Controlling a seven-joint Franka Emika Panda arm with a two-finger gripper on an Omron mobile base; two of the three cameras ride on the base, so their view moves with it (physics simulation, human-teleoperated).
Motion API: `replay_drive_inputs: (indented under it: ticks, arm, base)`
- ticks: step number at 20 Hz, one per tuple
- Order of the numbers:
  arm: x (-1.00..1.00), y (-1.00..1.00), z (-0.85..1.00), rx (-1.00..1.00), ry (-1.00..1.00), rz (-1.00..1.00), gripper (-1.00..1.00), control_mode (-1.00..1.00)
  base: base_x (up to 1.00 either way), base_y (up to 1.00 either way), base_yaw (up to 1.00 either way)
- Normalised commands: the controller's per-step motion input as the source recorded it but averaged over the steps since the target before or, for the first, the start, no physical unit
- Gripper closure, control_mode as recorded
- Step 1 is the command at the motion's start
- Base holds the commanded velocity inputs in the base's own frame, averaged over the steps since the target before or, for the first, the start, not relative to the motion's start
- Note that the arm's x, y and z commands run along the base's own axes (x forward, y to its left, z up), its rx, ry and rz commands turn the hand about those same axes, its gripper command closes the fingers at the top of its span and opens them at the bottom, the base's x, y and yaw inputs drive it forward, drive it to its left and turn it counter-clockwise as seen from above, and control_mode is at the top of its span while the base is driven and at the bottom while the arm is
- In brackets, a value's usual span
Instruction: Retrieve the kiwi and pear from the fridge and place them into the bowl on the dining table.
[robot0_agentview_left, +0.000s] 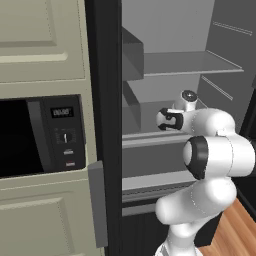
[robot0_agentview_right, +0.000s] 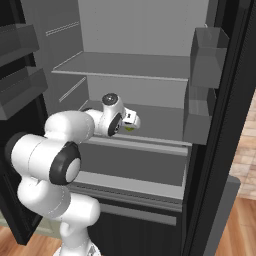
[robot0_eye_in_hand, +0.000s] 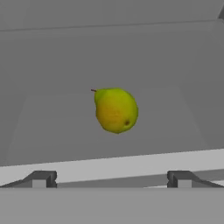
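The fridge (robot0_agentview_right: 135, 65) stands open with its grey shelves showing. On the middle shelf lies the pear (robot0_eye_in_hand: 116, 110), yellow with a green tinge, its stem end up and to the left. My gripper (robot0_eye_in_hand: 111, 179) is open at the shelf's front edge, short of the pear and apart from it, and the fruit sits centred between the two fingertips (robot0_eye_in_hand: 41, 178). In the right base view the hand (robot0_agentview_right: 131, 119) reaches over that shelf, with a sliver of the pear (robot0_agentview_right: 129, 128) just under it. The kiwi, the bowl and the dining table are out of view.
A built-in black microwave (robot0_agentview_left: 35, 135) sits in cream cabinets left of the fridge. Door bins (robot0_agentview_right: 207, 50) hang on the right door and more bins (robot0_agentview_right: 20, 85) on the left one. Below the pear's shelf is a closed drawer (robot0_agentview_right: 135, 162). The floor (robot0_agentview_left: 235, 230) is wood.
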Motion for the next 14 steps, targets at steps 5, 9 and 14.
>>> replay_drive_inputs:
  ticks: [5,9,14]
  arm:
    - [0.25,0.00,-0.09,0.00,0.00,0.00,-1.00,-1.00]
    - [0.21,0.00,-0.10,0.00,0.00,0.00,-1.00,-1.00]
    - [0.20,-0.07,-0.14,0.00,0.00,0.00,-1.00,-1.00]
  base:
    - [0.00,0.00,0.00]
    - [0.00,0.00,0.00]
    - [0.00,0.00,0.00]
